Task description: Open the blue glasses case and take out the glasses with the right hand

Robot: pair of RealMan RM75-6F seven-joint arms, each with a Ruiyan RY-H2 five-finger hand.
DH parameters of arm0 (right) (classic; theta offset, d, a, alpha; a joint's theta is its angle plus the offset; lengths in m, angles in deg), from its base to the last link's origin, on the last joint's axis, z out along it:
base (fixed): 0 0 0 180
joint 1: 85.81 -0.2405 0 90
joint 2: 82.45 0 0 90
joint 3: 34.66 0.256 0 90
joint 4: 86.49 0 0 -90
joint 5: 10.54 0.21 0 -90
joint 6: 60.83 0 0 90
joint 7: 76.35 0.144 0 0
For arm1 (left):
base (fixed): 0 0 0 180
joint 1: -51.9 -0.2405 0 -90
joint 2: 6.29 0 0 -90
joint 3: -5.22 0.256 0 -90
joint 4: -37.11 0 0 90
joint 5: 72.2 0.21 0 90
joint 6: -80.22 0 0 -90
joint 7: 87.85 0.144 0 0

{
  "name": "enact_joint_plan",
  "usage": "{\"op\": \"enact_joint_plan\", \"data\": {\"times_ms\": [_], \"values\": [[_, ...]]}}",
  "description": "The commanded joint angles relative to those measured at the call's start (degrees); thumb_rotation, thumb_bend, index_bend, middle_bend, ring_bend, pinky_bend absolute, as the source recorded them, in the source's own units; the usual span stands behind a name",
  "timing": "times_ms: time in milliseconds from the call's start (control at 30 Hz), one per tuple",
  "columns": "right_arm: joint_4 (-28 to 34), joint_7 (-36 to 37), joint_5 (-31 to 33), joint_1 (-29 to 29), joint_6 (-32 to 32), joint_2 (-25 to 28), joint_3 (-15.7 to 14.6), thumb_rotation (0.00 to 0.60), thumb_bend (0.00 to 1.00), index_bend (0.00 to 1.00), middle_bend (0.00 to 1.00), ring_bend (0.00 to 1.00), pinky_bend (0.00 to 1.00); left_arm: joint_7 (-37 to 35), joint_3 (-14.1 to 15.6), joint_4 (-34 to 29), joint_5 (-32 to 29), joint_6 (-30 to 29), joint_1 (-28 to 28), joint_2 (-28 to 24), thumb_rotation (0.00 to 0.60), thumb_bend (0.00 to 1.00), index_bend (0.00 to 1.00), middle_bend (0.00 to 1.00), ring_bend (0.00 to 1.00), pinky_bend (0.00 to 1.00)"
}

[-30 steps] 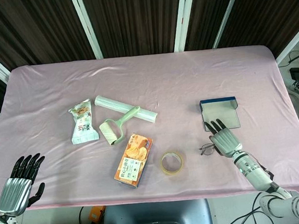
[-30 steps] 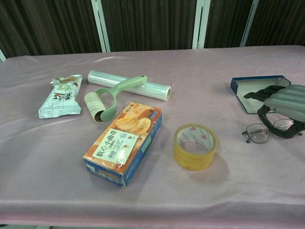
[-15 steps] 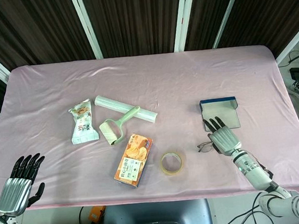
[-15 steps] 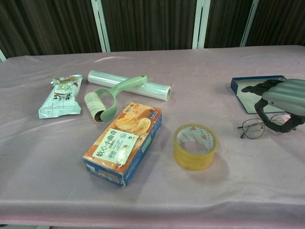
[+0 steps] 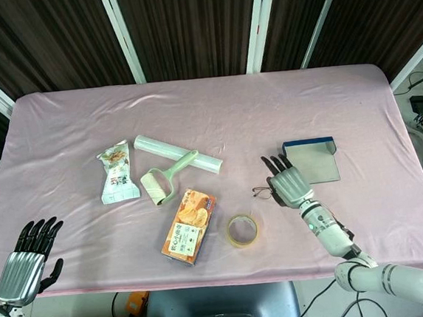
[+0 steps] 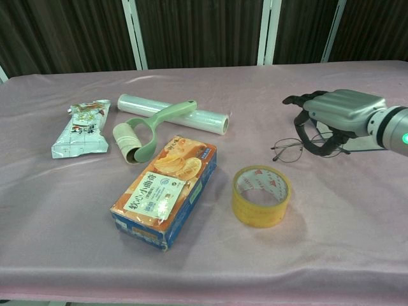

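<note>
Right hand (image 6: 335, 115) has the glasses (image 6: 290, 149) pinched in curled fingers, lifted just above the pink desk (image 5: 230, 120), at nine o'clock from the open blue glasses case (image 5: 314, 160). Tape roll (image 6: 261, 195) near at seven o'clock. Left hand (image 5: 24, 264) hangs spread off the desk's corner.

In the chest view the right robot hand (image 6: 335, 115) covers nearly all of the blue glasses case (image 6: 357, 141), leaving only a pale sliver, and it hides only part of the far lens of the glasses (image 6: 290, 149). From the head view the glasses (image 5: 263, 192) are too small to make out beyond a thin rim beside the fingers. The left robot hand (image 5: 26, 262) appears only there, its arm cut off by the bottom edge.
</note>
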Motion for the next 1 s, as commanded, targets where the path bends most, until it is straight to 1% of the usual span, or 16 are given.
{"op": "enact_joint_plan", "data": {"times_ms": [33,333,433,633,767,900,1000], "values": [[-2.03,-1.25,2.05,-2.06,-1.04,-2.81,1.57,0.6,0.73,0.73,0.08,0.0,0.0,-0.27,-0.05,0.07,0.02,-0.24,-0.09,-0.1,0.6,0.41,0.0,0.04,0.0,0.0],[-6.86,0.6,4.75,-5.97,-1.51,-9.22,4.61,0.6,0.73,0.72,0.09,0.0,0.0,-1.24,-0.06,0.27,0.03,-0.36,-0.11,-0.41,0.6,0.41,0.0,0.04,0.0,0.0],[-9.19,0.67,5.57,-7.11,-1.83,-11.15,5.18,0.6,0.73,0.67,0.09,0.0,0.0,-1.39,-0.12,0.31,-0.05,-0.44,-0.15,-0.46,0.6,0.41,0.0,0.04,0.0,0.0],[-12.59,1.79,7.95,-9.14,-3.42,-14.06,6.58,0.6,0.73,0.52,0.08,0.0,0.0,-1.57,-0.12,0.4,-0.05,-0.34,-0.1,-0.51,0.6,0.41,0.0,0.04,0.0,0.0],[-14.59,-0.2,9.81,-10.62,-3.99,-15.67,6.87,0.6,0.73,0.5,0.08,0.0,0.0,-1.44,-0.08,0.34,-0.03,-0.12,0.0,-0.48,0.6,0.41,0.0,0.04,0.0,0.0],[-13.04,-0.39,9.6,-10.42,-2.45,-15.09,6.71,0.6,0.73,0.44,0.08,0.0,0.0,-1.74,-0.11,0.43,0.1,-0.84,-0.31,-0.6,0.6,0.41,0.0,0.03,0.0,0.0],[-9.22,-0.49,8.02,-8.84,0.24,-12.52,5.6,0.6,0.7,0.39,0.06,0.0,0.0,-2.05,-0.1,0.52,-0.01,-0.83,-0.36,-0.67,0.6,0.41,0.0,0.04,0.0,0.0]]}}
